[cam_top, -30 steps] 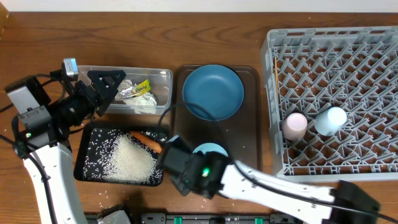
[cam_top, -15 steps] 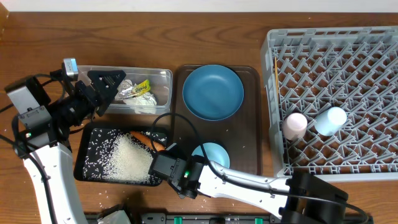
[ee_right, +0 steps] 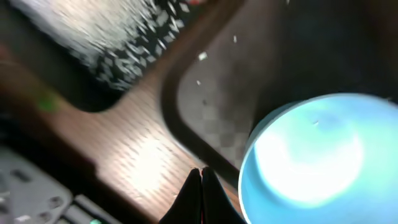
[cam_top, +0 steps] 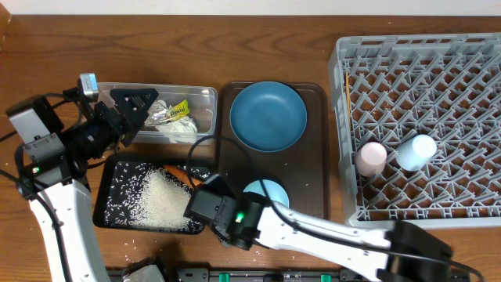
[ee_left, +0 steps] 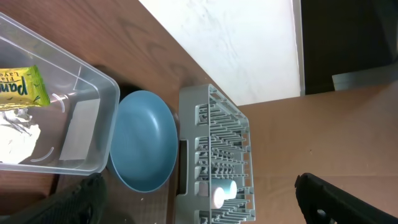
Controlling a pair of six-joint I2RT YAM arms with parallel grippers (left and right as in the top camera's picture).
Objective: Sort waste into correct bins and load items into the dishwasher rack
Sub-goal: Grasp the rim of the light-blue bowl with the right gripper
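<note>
The waste looks largely sorted: the crumpled silver foil (cam_top: 162,116), the small green-yellow wrapper (cam_top: 181,110) and the white tissue wad (cam_top: 182,131) lie in the clear plastic rectangular tub (cam_top: 200,91). The white rice (cam_top: 164,200) and the orange carrot piece (cam_top: 177,173) lie in the shallow black rectangular tray (cam_top: 109,168), though a few stray grains (ee_right: 202,56) dot the brown serving tray (cam_top: 313,157). In the large grey pegged dishwasher rack (cam_top: 438,55) sit the small pink cup (cam_top: 371,157), the small blue cup (cam_top: 416,151) and the wooden chopsticks (cam_top: 347,90). Left to load, by my reading, are the large round blue plate (cam_top: 268,115) and the light-blue bowl (ee_right: 311,149), both on the serving tray. The right gripper (ee_right: 200,174) has its fingers pressed together on nothing, low over the serving tray's edge with the bowl just beside it on its right; contact I cannot tell. The left gripper (cam_top: 139,108) hangs spread wide and empty over the tub's end.
</note>
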